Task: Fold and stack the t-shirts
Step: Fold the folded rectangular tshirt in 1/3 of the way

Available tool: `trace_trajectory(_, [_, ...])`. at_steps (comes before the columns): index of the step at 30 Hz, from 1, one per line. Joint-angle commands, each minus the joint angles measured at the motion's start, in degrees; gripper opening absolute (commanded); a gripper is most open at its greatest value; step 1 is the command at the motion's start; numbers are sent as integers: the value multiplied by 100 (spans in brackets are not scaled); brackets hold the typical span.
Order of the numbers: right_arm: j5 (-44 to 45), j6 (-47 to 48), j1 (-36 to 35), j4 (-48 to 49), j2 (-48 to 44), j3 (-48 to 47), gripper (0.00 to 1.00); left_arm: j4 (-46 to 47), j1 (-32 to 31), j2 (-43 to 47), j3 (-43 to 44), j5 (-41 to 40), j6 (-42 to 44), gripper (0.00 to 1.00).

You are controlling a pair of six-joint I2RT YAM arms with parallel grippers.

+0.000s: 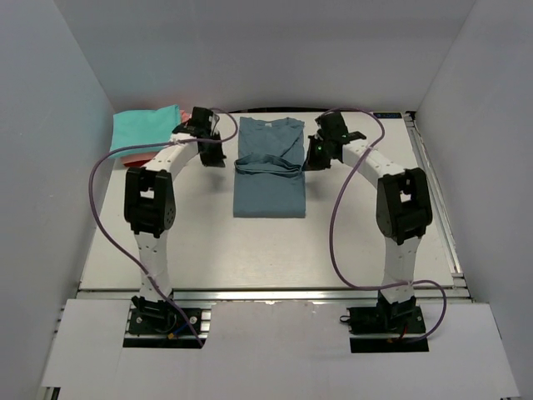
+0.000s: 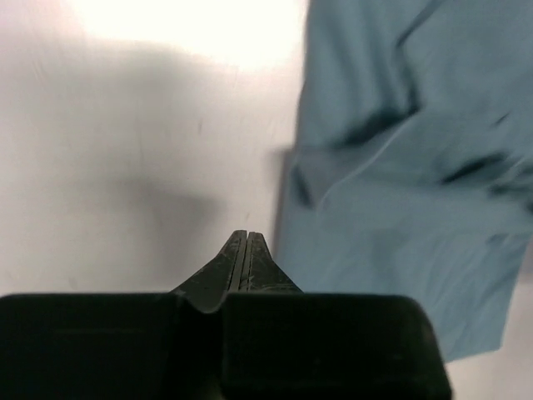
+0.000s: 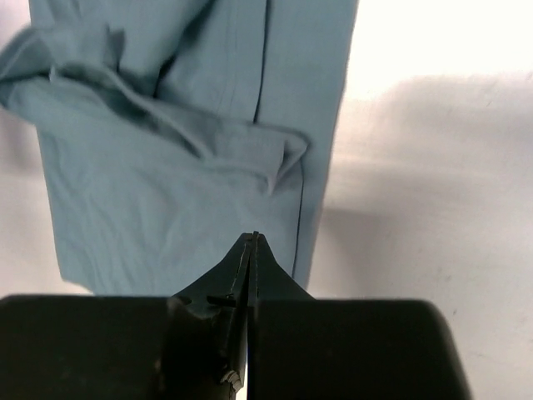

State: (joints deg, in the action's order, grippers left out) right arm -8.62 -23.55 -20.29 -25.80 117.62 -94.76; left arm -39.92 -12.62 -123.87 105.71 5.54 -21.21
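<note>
From above, the slate-blue t-shirt (image 1: 268,171) lies folded narrow on the far middle of the surface (image 1: 216,250), with a bunched fold across it. A teal t-shirt (image 1: 146,127) sits folded at the far left. The left fingers (image 1: 211,153) hang just left of the blue one, the right fingers (image 1: 315,153) just right. Left wrist: fingers pressed together, empty, over bare surface beside the cloth. Right wrist: fingers likewise closed and empty, above the shirt's right edge
</note>
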Motion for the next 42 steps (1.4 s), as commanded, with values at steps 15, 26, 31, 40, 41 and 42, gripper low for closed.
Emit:
trace_trajectory(15, [-729,-202,-18,409,524,-297,0,802,-47,101,-640,1256,-559,0])
trace_trajectory(26, [-623,-159,-36,558,841,-447,0,1171,-65,-339,-394,1248,-796,0])
trace_trajectory(31, [-571,-150,-27,769,982,-736,0,1381,-56,-410,-236,1108,-911,0])
trace_trajectory(40, [-360,-220,-36,954,1280,-1325,0,1795,-56,-559,160,949,-1175,0])
trace_trajectory(41, [-316,-211,-27,1033,1298,-1352,0,1873,-65,-585,178,923,-1218,0])
trace_trajectory(42, [-211,-211,-19,1068,1307,-1352,0,1909,-65,-603,213,949,-1245,0])
